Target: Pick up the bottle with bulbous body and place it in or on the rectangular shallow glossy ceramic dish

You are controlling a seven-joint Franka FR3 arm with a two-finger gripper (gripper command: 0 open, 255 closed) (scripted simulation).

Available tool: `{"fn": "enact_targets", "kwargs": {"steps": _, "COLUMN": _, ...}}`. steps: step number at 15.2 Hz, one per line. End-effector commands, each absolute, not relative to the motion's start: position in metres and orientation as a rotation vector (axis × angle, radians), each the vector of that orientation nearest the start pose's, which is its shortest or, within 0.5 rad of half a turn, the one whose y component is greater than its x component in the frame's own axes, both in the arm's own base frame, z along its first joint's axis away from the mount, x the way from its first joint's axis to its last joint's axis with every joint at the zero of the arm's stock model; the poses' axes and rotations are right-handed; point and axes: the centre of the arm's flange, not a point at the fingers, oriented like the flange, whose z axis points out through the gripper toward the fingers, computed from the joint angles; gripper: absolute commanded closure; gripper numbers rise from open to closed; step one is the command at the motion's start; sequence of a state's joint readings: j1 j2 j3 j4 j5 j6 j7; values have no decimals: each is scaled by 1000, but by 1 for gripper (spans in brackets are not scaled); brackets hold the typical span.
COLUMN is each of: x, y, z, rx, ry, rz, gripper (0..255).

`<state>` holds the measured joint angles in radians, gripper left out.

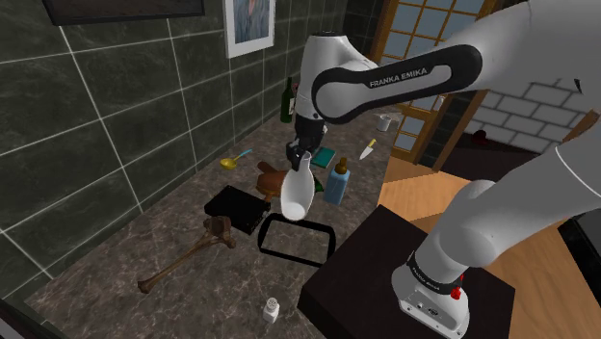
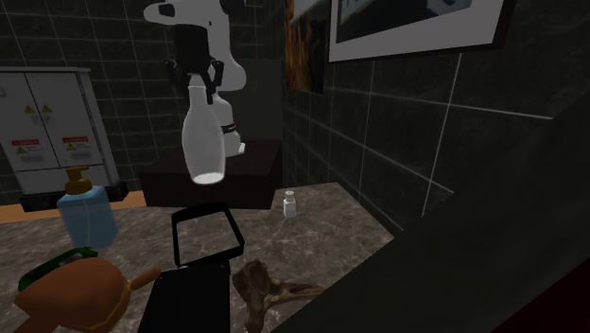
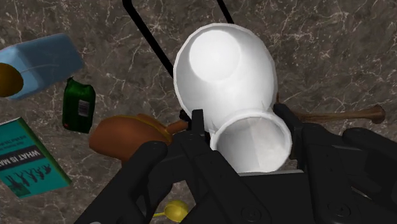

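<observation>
We are holding the white bottle (image 1: 298, 191) by its neck, our gripper (image 1: 300, 154) clamped on it, above the black dish (image 1: 296, 241).

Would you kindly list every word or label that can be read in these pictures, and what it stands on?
"FRANKA EMIKA": on the white arm.
"WHAT IS": on the teal book; the rest is unreadable.
Cabinet stickers, green bottle label: too small to read.
</observation>
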<state>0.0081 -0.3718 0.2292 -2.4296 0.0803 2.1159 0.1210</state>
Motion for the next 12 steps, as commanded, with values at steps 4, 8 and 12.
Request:
{"fn": "enact_targets", "kwargs": {"steps": 4, "x": 413, "y": 70, "z": 444, "rx": -3142, "ry": -101, "rz": -82, "gripper": 255}}
{"fn": "enact_targets", "kwargs": {"steps": 8, "x": 413, "y": 70, "z": 423, "rx": -3142, "ry": -101, "rz": -82, "gripper": 255}}
{"fn": "enact_targets", "kwargs": {"steps": 12, "x": 413, "y": 70, "z": 402, "rx": -3142, "ry": -101, "rz": -82, "gripper": 255}}
